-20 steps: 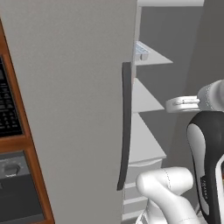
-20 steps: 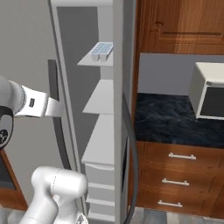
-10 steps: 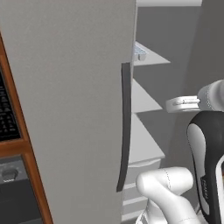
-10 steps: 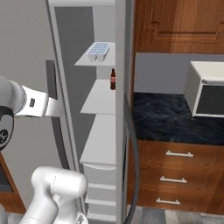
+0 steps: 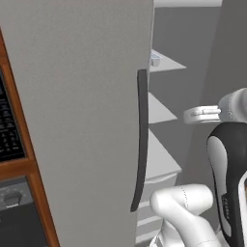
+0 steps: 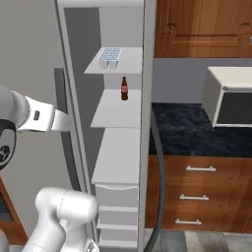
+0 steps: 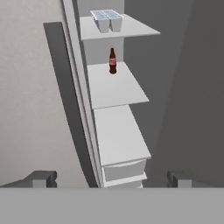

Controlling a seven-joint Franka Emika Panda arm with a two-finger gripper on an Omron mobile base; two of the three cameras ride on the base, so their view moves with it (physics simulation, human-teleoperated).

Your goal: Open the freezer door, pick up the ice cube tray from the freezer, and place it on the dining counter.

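Freezer open, tray on top shelf.
Your gripper (image 7: 109,178) is spread wide, holding nothing; the tray (image 7: 106,16) sits above a bottle (image 7: 113,61), door (image 5: 72,96) swung aside.

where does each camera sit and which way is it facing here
Left base view: behind the arm to its left, facing the freezer door and its handle; white arm links lower right.
Right base view: behind to its right, looking into the freezer; arm at left.
Hand view: on the hand, looking along the tool at the shelves.
Right base and hand views share the ice cube tray and bottle.
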